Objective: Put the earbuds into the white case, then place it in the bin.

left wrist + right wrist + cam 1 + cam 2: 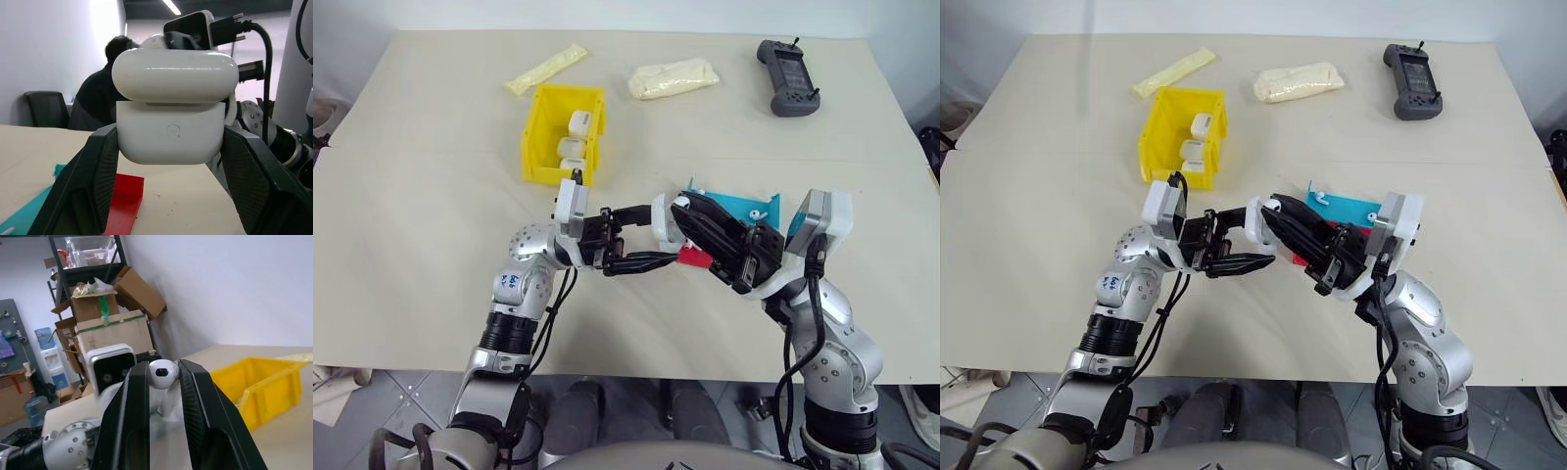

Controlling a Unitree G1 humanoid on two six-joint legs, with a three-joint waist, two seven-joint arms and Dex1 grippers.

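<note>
My left gripper [658,233] is shut on the white case [173,117], held above the table in front of me. The case's lid stands wide open. Close beside the case, my right gripper [164,377] is shut on one tiny white earbud [163,372], pinched at the fingertips. From above, that earbud [681,204] sits right at the top of the case [664,221]. Another small white piece [756,211] lies on the blue tray. The yellow bin [540,137] stands farther back to the left with three white cases inside it.
A shallow blue and red tray [744,206] lies under my right arm. At the table's far edge lie two pale packets [548,69] [673,78] and a black controller [788,76]. A person [100,93] sits in the background beyond the table.
</note>
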